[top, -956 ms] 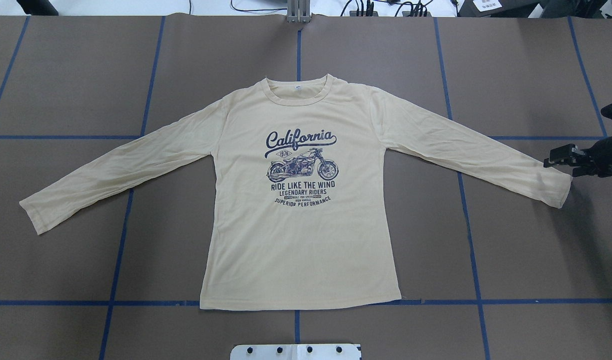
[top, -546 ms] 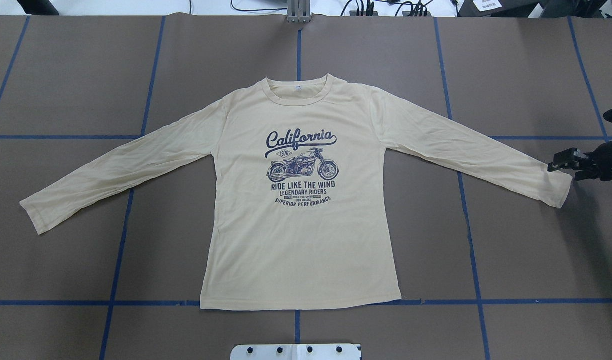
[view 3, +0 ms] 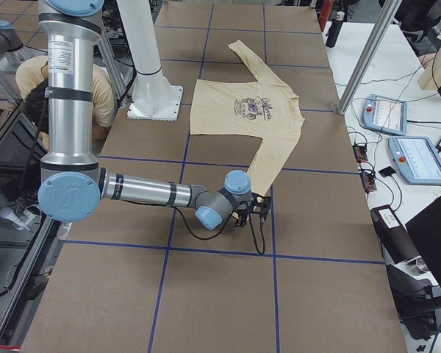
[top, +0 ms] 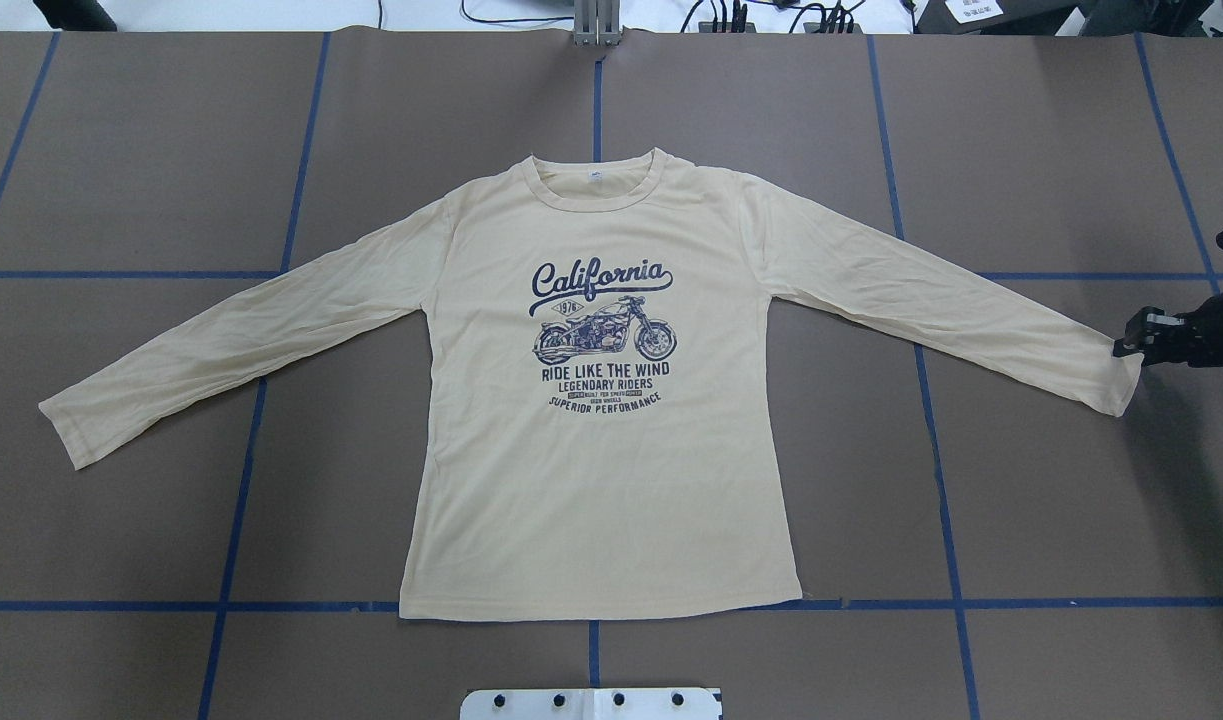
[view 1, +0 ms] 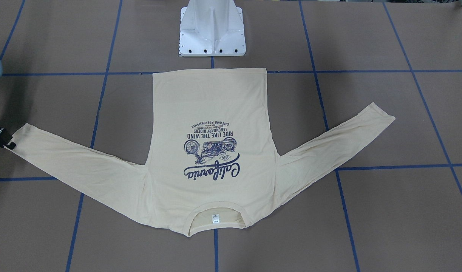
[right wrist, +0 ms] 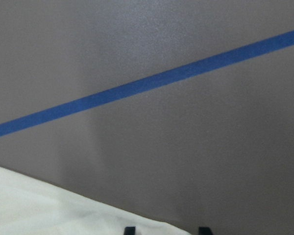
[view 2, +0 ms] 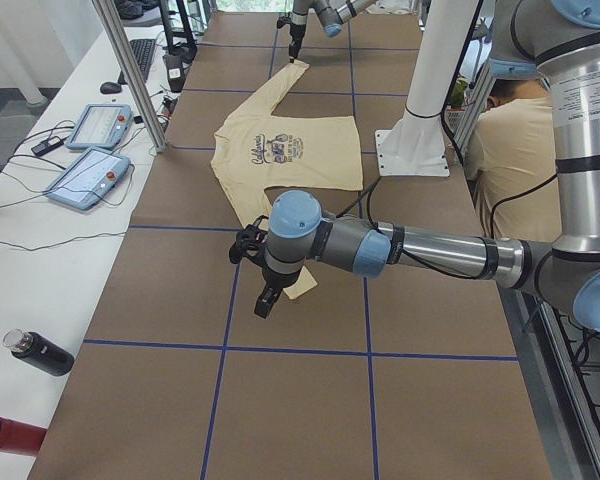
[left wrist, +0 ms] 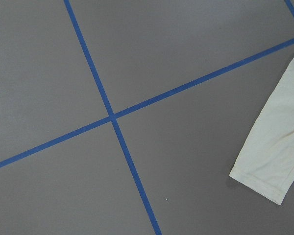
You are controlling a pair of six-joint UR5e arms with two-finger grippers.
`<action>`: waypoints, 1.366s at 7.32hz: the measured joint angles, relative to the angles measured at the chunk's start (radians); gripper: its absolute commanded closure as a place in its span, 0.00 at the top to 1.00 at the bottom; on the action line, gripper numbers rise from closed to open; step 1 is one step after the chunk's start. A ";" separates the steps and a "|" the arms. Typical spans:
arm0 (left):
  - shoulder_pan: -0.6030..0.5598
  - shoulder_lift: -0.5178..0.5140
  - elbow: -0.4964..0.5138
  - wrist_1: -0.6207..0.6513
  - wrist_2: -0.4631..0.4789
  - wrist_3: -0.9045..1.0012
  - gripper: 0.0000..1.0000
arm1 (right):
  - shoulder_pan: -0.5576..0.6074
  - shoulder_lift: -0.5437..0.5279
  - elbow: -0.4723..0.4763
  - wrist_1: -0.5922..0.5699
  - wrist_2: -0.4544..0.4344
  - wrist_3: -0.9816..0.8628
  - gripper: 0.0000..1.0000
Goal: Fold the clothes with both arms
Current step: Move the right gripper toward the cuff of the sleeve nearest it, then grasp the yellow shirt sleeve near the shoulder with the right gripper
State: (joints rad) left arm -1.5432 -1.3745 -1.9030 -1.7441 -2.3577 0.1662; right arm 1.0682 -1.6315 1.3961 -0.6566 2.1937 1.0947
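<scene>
The right claw (top: 1134, 337) is down at the table, closing on the shirt's (top: 611, 480) cuff (top: 1119, 383), frame's right edge; whether the left claw (view 2: 265, 300) is open, I cannot tell.

T-shirt (top: 601, 480): flat on the table (top: 121, 150), front up, hem toward the pedestal base (view 1: 212, 34), collar away from it, sleeves spread left and right.
Right gripper (top: 1133, 340): at the right cuff's outer end.
Left gripper (view 2: 263, 300): just beside the left cuff, outward of it.
Person (view 2: 510, 140): beside the base, off the table.
</scene>
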 measured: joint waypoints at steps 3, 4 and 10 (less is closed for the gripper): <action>0.000 0.000 -0.001 0.000 -0.001 -0.001 1.00 | 0.001 -0.002 0.019 -0.002 0.007 0.002 0.00; 0.000 0.000 -0.001 0.000 -0.002 -0.001 1.00 | 0.001 0.000 0.053 -0.009 0.010 0.011 0.00; -0.001 0.001 -0.013 0.000 -0.008 0.001 1.00 | -0.152 0.363 0.262 -0.220 -0.054 0.555 0.00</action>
State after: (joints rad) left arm -1.5442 -1.3736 -1.9161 -1.7441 -2.3653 0.1672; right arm 0.9159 -1.2684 1.6578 -0.8770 2.1402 1.6495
